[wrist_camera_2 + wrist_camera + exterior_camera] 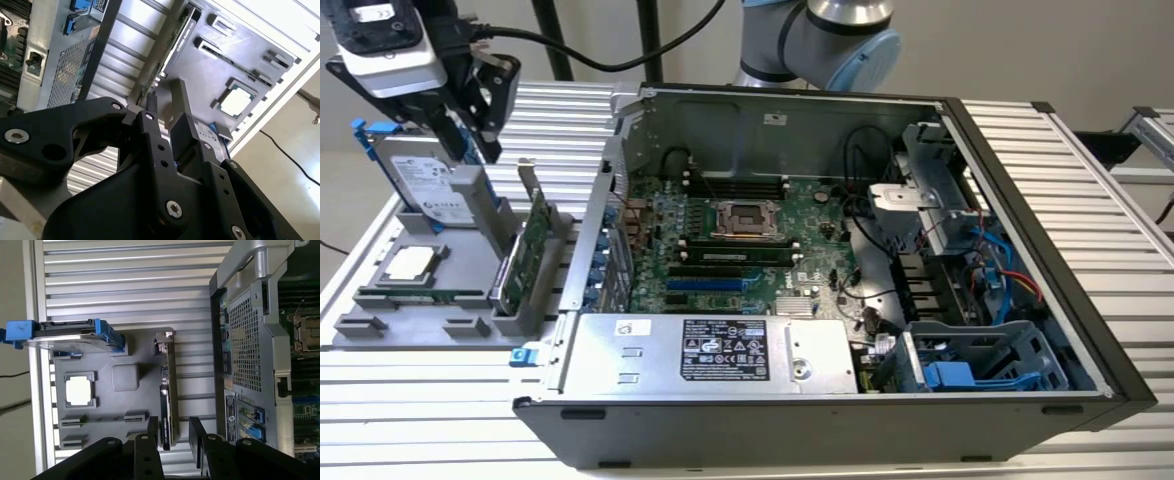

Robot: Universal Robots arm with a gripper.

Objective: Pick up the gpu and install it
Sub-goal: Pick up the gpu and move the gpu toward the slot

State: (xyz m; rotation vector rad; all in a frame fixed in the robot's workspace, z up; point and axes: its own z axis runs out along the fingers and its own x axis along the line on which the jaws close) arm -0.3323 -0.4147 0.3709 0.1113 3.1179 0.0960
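Black fingers [152,432] of your gripper [174,439] stand wide apart, holding nothing, above the gpu [167,390]. It stands on edge in the gray tray [107,410], at the exterior view's left of the computer case [854,430].

Matte black pincer [166,118], silver screw heads [173,209] (hex-socket), grey arm joint [834,30] with pale-blue cap [878,50], black cable [594,66]

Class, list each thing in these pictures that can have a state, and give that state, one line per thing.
gpu: standing on edge in the grey tray, not gripped.
gripper: open, above the gpu, holding nothing.
hard drive: upright in the tray.
processor chip: lying flat in its tray recess.
computer case: side open, motherboard exposed.
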